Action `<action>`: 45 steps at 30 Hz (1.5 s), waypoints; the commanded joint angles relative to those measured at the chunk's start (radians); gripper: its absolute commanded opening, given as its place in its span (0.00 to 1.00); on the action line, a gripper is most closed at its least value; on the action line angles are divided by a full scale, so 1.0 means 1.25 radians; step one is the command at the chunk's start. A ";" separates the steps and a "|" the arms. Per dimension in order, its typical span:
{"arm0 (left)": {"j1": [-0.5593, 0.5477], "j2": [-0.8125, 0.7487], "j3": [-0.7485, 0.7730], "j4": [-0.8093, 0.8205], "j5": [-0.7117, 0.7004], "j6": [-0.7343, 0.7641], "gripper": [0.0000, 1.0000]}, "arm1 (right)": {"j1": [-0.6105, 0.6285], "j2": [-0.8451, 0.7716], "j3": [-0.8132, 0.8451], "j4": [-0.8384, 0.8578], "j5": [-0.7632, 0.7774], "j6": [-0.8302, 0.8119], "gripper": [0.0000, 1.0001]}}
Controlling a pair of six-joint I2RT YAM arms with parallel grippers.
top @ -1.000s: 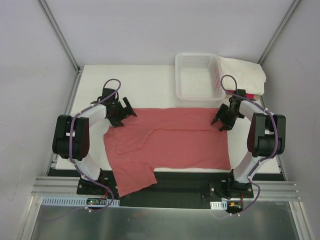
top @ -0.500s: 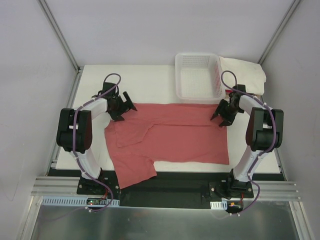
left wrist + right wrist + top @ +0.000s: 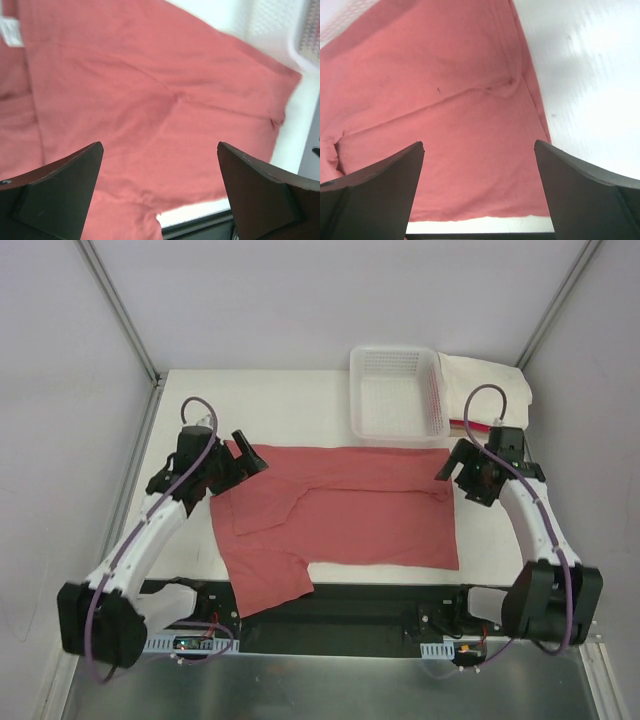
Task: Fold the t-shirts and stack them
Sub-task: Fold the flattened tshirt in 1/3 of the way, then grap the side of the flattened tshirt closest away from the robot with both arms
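Now the right gripper (image 3: 458, 483) opens wide like the left gripper (image 3: 250, 454), both empty and backed off the salmon-red t-shirt (image 3: 340, 515), whose first fold looks laid.

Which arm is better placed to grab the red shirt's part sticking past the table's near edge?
Left. That flap of the salmon-red shirt lies on the robot's left, with the left gripper open at that end; the right gripper is at the opposite corner.
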 commanded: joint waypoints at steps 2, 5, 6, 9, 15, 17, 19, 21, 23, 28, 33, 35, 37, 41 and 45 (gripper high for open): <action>-0.177 -0.229 -0.129 -0.175 -0.108 -0.102 0.99 | -0.003 -0.214 -0.128 -0.060 0.096 0.014 0.97; -0.250 -0.288 -0.171 -0.300 -0.132 -0.166 0.99 | -0.003 -0.287 -0.160 -0.074 0.095 0.007 0.97; -0.300 -0.297 -0.174 -0.333 -0.142 -0.184 0.99 | -0.003 -0.297 -0.166 -0.076 0.090 -0.003 0.97; -0.408 -0.311 -0.171 -0.480 -0.196 -0.282 0.98 | -0.004 -0.314 -0.179 -0.076 0.085 -0.015 0.97; -0.624 -0.269 -0.200 -0.622 -0.205 -0.488 0.91 | -0.003 -0.302 -0.187 -0.079 0.093 -0.027 0.97; -0.650 -0.241 -0.216 -0.641 -0.215 -0.524 0.86 | -0.004 -0.299 -0.192 -0.077 0.104 -0.029 0.97; -0.659 -0.227 -0.242 -0.635 -0.216 -0.555 0.84 | -0.004 -0.294 -0.192 -0.076 0.108 -0.032 0.97; -0.662 -0.219 -0.260 -0.600 -0.209 -0.561 0.75 | -0.004 -0.288 -0.192 -0.077 0.108 -0.034 0.97; -0.671 -0.209 -0.271 -0.534 -0.194 -0.562 0.68 | -0.004 -0.287 -0.194 -0.073 0.108 -0.034 0.97; -0.686 -0.137 -0.265 -0.488 -0.192 -0.549 0.54 | -0.006 -0.281 -0.198 -0.072 0.138 -0.032 0.97; -0.694 -0.095 -0.266 -0.489 -0.176 -0.537 0.44 | -0.006 -0.271 -0.197 -0.072 0.146 -0.032 0.97; -0.698 -0.090 -0.274 -0.488 -0.174 -0.537 0.44 | -0.006 -0.269 -0.197 -0.072 0.146 -0.034 0.97; -0.699 -0.081 -0.277 -0.489 -0.153 -0.529 0.44 | -0.006 -0.265 -0.197 -0.072 0.146 -0.031 0.97; -0.704 -0.066 -0.276 -0.489 -0.128 -0.507 0.47 | -0.006 -0.256 -0.198 -0.071 0.147 -0.031 0.97; -0.706 -0.048 -0.277 -0.489 -0.113 -0.494 0.46 | -0.007 -0.251 -0.198 -0.066 0.149 -0.029 0.97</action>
